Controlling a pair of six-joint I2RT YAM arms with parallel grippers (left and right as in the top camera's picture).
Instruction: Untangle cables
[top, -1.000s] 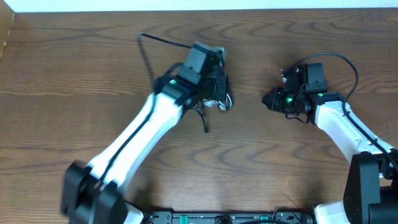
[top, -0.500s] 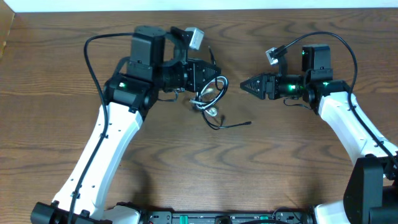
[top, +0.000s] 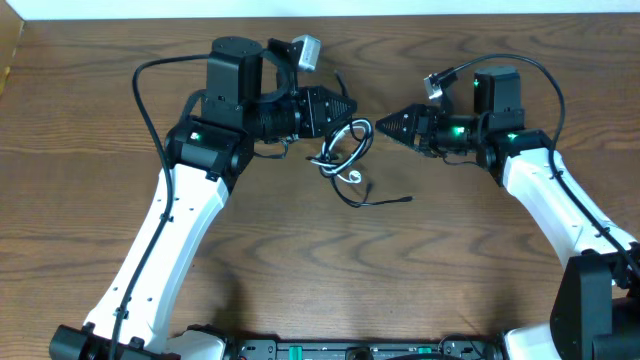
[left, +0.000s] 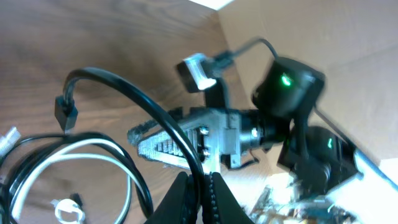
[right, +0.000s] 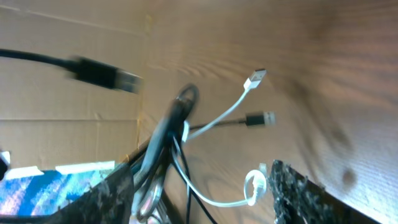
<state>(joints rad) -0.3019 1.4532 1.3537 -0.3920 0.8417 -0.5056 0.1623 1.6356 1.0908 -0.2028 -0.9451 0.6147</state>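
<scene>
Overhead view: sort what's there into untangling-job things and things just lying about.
Job: black cable; white cable; left gripper, shut on the black cable; right gripper, open.
Lying about: the arms' thick black wires; cardboard at the left edge.

No legible text or markings anywhere

Our left gripper (left: 198, 188) pinches the looping black cable (left: 138, 98); the white cable (left: 74, 148) curls beside it, and the right gripper (left: 142, 134) faces us.
</scene>
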